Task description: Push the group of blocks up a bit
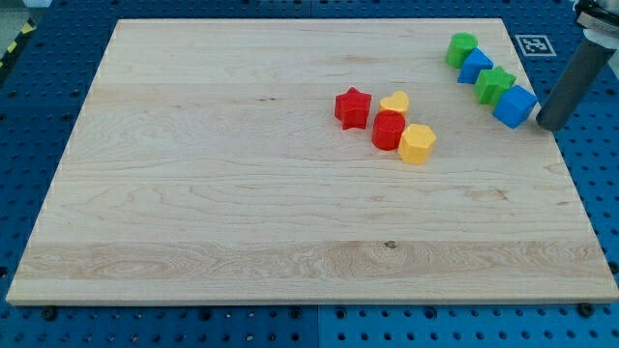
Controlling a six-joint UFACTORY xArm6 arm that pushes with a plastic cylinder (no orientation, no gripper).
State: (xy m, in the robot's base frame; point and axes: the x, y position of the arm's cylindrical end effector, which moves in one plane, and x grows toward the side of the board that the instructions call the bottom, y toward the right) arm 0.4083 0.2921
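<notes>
A red star (353, 107), a yellow heart (395, 102), a red cylinder (389, 130) and a yellow hexagon (418, 144) sit bunched a little right of the board's middle. A second line of blocks runs down the view's upper right: a green cylinder (461, 48), a blue block (476, 66), a green star (495, 84) and a blue cube (515, 105). My dark rod comes in from the right edge, and my tip (547, 126) rests just right of the blue cube, near the board's right edge.
The wooden board (242, 213) lies on a blue perforated table. A white marker tag (532, 43) sits beyond the board's upper right corner.
</notes>
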